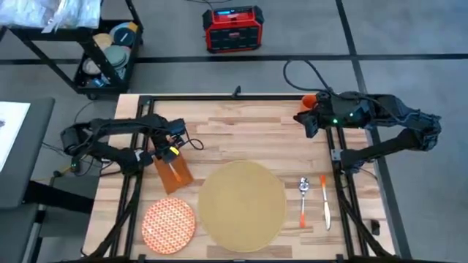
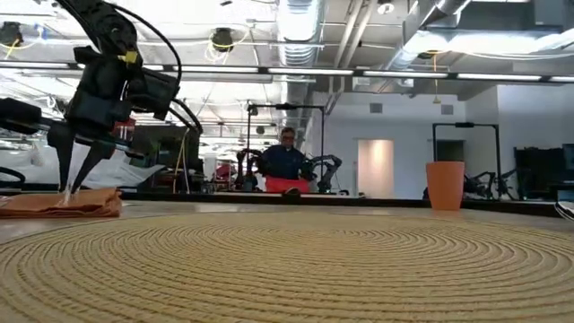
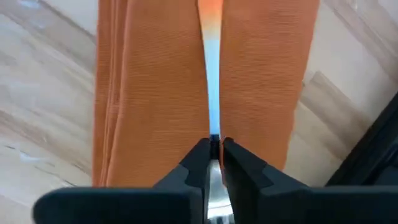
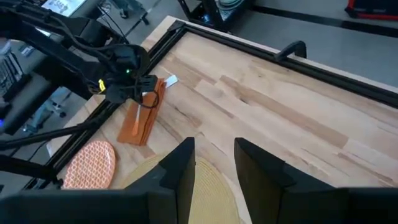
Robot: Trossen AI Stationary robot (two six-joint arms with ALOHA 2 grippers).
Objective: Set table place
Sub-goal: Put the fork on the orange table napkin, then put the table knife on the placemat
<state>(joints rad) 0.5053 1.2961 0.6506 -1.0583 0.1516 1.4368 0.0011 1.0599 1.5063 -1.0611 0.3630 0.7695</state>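
Note:
A rust-orange napkin (image 1: 174, 174) lies folded on the table (image 1: 241, 128), left of the round woven placemat (image 1: 241, 204). A steel cutlery piece with an orange handle (image 3: 212, 74) runs along the napkin, and my left gripper (image 1: 170, 152) is shut on it. The orange-patterned plate (image 1: 168, 224) sits at the near left. A spoon (image 1: 304, 190) and a knife (image 1: 324, 203) lie right of the placemat. The small orange cup (image 1: 310, 100) stands at the far right, just beyond my open right gripper (image 4: 212, 163), which touches nothing. My left gripper pinches the cutlery piece's steel neck (image 3: 213, 132) between its two fingers. The fingers (image 2: 70, 175) point down from above, with their tips at the napkin. The piece runs lengthwise over the napkin, its orange handle end (image 3: 211, 11) away from the fingers. Whether it is lifted clear does not show.
Black frame rails (image 1: 219, 96) run along the table's edges. Bare wood (image 1: 248, 131) lies between the two arms at the far half. A red box (image 1: 232, 29) and a cart (image 1: 110, 55) stand on the floor beyond. A person (image 2: 285, 161) sits far behind.

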